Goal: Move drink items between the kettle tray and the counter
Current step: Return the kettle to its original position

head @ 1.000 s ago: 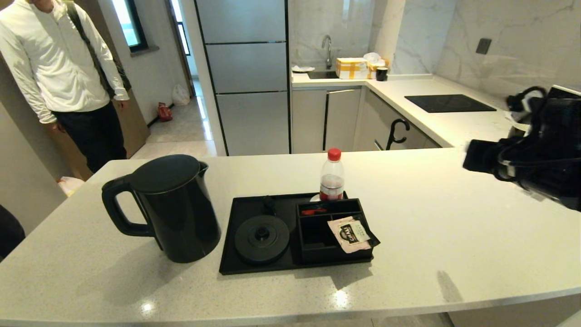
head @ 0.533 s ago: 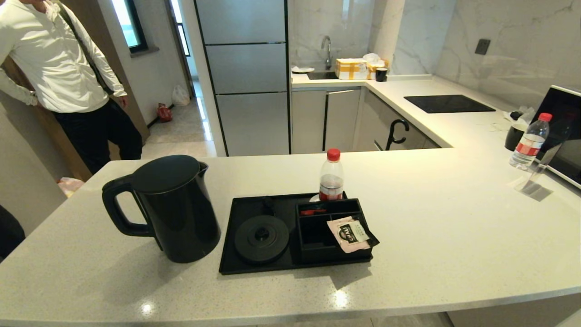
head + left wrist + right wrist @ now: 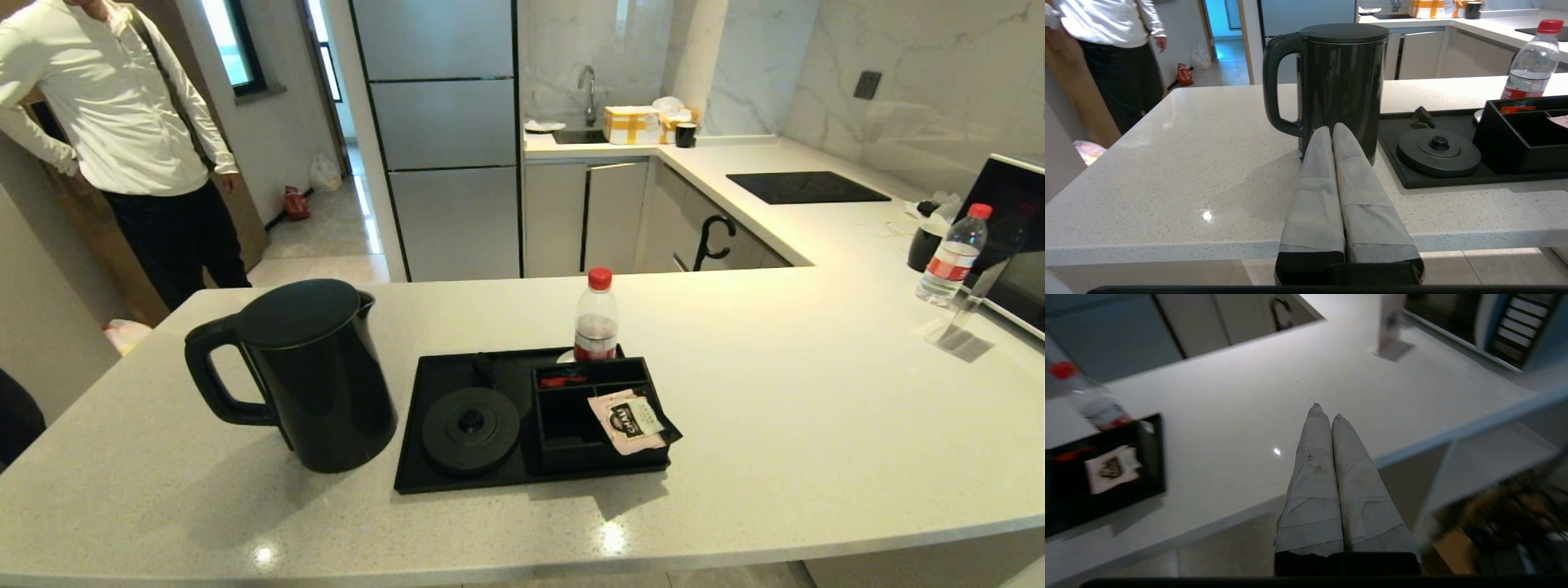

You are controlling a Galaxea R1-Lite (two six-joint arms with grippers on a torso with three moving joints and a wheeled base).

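Note:
The tall black kettle (image 3: 310, 376) stands on the pale speckled counter (image 3: 775, 392), just left of the black kettle tray (image 3: 437, 377). The tray's round base (image 3: 471, 430) is bare. A clear bottle with a red cap (image 3: 597, 318) stands upright at the tray's far edge. Neither gripper shows in the head view. My left gripper (image 3: 1332, 128) is shut and empty, low by the counter's front edge, pointing at the kettle (image 3: 1339, 81). My right gripper (image 3: 1326, 409) is shut and empty above the counter's front edge, right of the tray (image 3: 1149, 457).
A pink sachet (image 3: 633, 420) lies in a tray compartment. A second red-capped bottle (image 3: 951, 255) and a black cup (image 3: 923, 247) stand far right by a dark appliance (image 3: 1016, 245). A black hob (image 3: 804, 186) is set in the back counter. A person (image 3: 122, 122) stands at back left.
My right arm, seen at the right of the head view one second ago, has pulled out of that view, uncovering the far-right bottle. The person has shifted. Kettle, tray and bottle stayed put.

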